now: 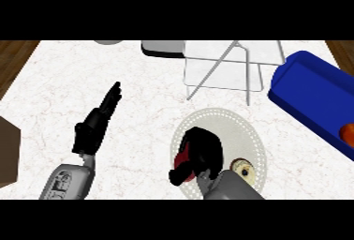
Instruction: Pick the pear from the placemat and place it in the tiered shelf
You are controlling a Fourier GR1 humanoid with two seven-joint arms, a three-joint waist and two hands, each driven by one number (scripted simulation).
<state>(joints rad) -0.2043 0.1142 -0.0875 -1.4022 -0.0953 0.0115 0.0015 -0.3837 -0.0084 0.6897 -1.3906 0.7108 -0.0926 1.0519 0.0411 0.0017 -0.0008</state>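
1. The right hand (200,152) sits nearest, low over the round placemat (252,129), its black fingers curled down and inward as if around something beneath them. A sliver of red shows at the hand's left edge; whether that is the pear I cannot tell, since the hand hides whatever it covers. My judgement is that the pear lies under this hand on the placemat, and that the step in hand is closing on it.
2. To do this well, the fingers should wrap the fruit's wider belly before any lift; a pear tapers and could slip out toward its narrow end. Lift straight up, clear of the mat, before moving away.
3. A small round tan object (243,169) lies on the placemat just beside the right wrist; the lift should avoid nudging it.
4. The left hand (97,123) rests to the left on the tabletop (62,79), fingers straight and together, holding nothing.
5. The placemat looks pale and woven, with a dotted rim. The tabletop is white, marble-veined and smooth.
6. Farther off stands the tiered shelf (232,65), thin grey wire legs under flat pale trays; the pear should go in from above, between the struts.
7. At the right a glossy blue bin (311,98) holds something orange.
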